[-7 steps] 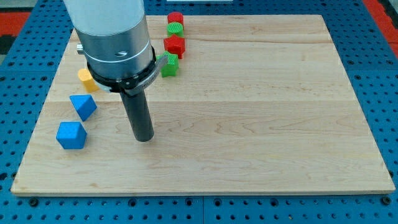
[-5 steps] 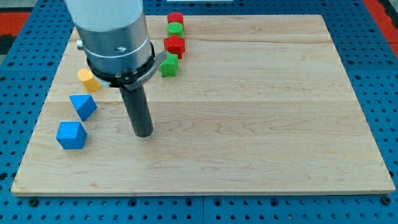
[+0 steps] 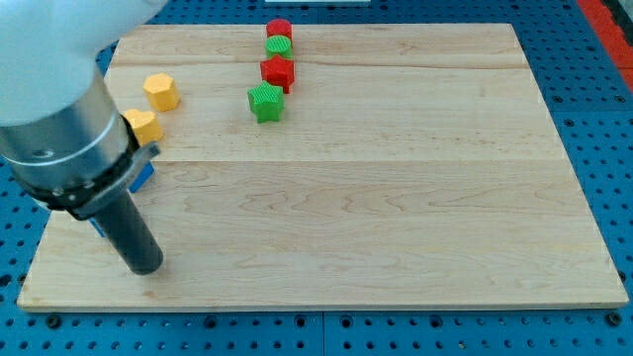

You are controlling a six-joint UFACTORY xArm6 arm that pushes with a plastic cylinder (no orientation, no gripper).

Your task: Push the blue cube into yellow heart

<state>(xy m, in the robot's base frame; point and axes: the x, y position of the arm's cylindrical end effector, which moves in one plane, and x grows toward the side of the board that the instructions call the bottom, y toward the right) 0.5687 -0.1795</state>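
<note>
My tip rests near the board's bottom left corner. The arm's body covers most of the two blue blocks. A sliver of one blue block shows at the arm's right edge. A sliver of another blue block shows at the rod's left side, touching or very near it; I cannot tell which is the cube. Two yellow blocks lie at the upper left, one right at the arm's edge and one further up; I cannot make out which is the heart.
The wooden board lies on a blue pegboard. At the view's top centre stand a red block, a green block, a second red block and a second green block.
The arm has moved down and to the left, from the board's centre left to the bottom left corner. It now covers the blue blocks and has uncovered the upper yellow block.
</note>
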